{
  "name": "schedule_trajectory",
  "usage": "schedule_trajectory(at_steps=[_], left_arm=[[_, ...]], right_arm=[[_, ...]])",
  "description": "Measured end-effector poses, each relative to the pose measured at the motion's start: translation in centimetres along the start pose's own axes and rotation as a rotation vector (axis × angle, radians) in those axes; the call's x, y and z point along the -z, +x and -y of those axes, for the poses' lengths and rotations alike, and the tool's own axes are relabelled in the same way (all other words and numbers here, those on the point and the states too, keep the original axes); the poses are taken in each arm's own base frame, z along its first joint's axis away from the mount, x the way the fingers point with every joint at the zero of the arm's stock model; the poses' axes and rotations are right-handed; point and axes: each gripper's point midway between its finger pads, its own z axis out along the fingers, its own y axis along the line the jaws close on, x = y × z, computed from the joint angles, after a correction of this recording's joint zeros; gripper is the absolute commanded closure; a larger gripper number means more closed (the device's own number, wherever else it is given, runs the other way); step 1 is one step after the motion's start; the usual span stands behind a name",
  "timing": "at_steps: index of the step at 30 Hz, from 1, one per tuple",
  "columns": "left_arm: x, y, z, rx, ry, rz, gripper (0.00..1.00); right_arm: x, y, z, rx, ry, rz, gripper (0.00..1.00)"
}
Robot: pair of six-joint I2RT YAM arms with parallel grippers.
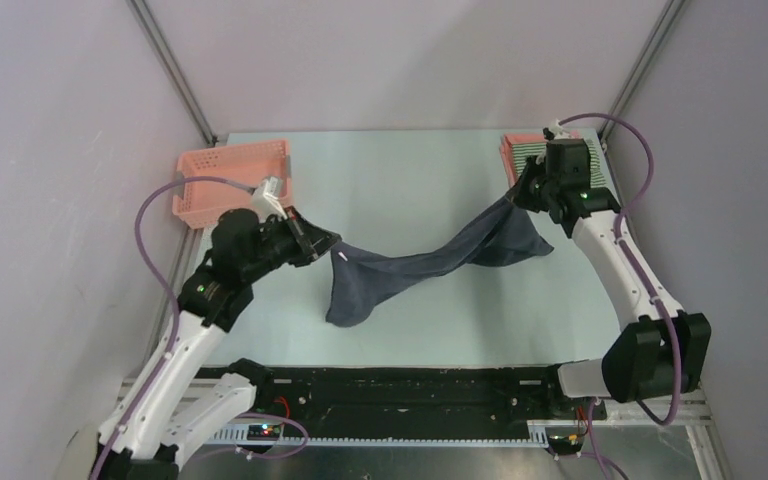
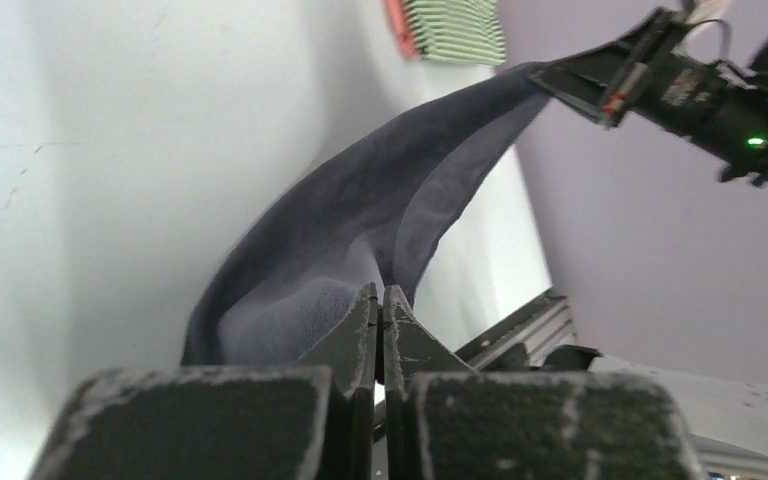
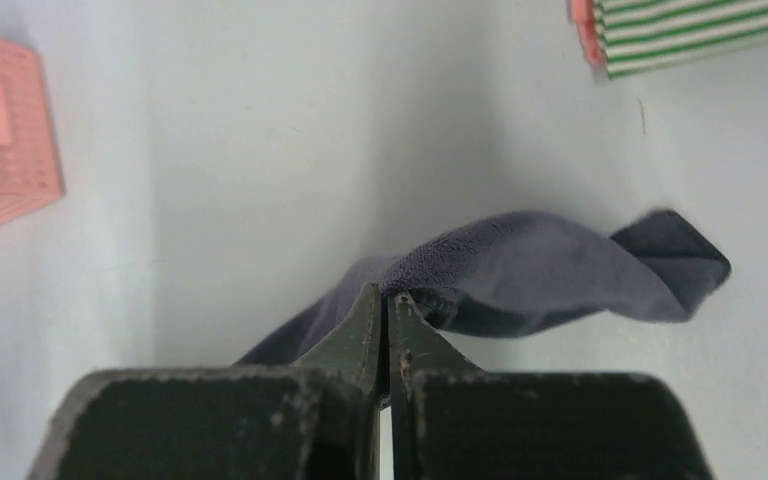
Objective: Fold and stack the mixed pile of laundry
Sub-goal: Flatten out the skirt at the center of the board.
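A dark navy-grey garment hangs stretched above the table between both arms, twisted in the middle. My left gripper is shut on its left corner, and cloth droops below that corner to the table. My right gripper is shut on the opposite end at the back right, with a flap resting on the table. In the left wrist view the garment runs from my jaws up to the other gripper. In the right wrist view the cloth is pinched at the fingertips. A folded green-and-white striped garment lies at the back right on a salmon-pink one.
The pink lattice basket stands at the back left, just behind my left arm. Grey walls and metal frame posts close in the table on three sides. A black rail runs along the near edge between the arm bases.
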Motion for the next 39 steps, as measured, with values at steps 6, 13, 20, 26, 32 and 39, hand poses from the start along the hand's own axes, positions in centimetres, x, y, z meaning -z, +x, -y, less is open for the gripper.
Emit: schedule_trajectory(at_steps=[6,13,20,26,32,39], left_arm=[[-2.8,1.5,-3.9,-0.011,-0.139,-0.086,1.00],[-6.6,8.1,-3.5,-0.051,-0.143,-0.312,0.95],[-11.3,16.9,-1.4,-0.104,-0.065,-0.536,0.52],[-11.9,15.3,-1.6,-0.129,-0.082,-0.499,0.43],[-8.5,7.0,-5.7,-0.094,-0.218,-0.258,0.45],[-2.9,9.8,-12.5,-0.044,-0.405,-0.251,0.48]], right_arm=[[-0.2,3.1,4.6,-0.056,0.157,-0.109,0.93],[4.8,5.0,9.6,-0.135,0.305,-0.091,0.54],[8.3,3.3,7.7,-0.135,0.189,0.049,0.53],[7.9,6.9,0.5,-0.013,-0.104,0.012,0.55],[6.4,16.6,-7.6,0.189,-0.365,-0.199,0.58],[6.4,27.7,-11.0,0.422,-0.456,-0.425,0.56]])
